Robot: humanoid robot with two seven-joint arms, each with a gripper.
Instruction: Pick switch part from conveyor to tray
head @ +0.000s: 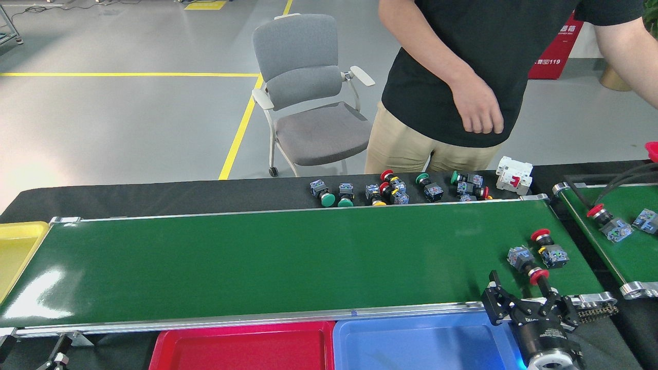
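Observation:
The conveyor runs across the head view, a glossy dark-green belt with silver rails. Two switch parts lie near its right end. The nearer switch part has a red cap pointing toward the front rail. The second switch part lies just behind and to its right, red cap pointing away. My right gripper is open over the front rail, just in front of the nearer part, with nothing between its fingers. A red tray and a blue tray sit below the front rail. My left gripper is at the lower left corner of the view.
A yellow tray sits at the belt's left end. A smaller green belt at the right carries more switch parts. Several switch parts and a white breaker lie behind the conveyor, where a person stands beside a chair.

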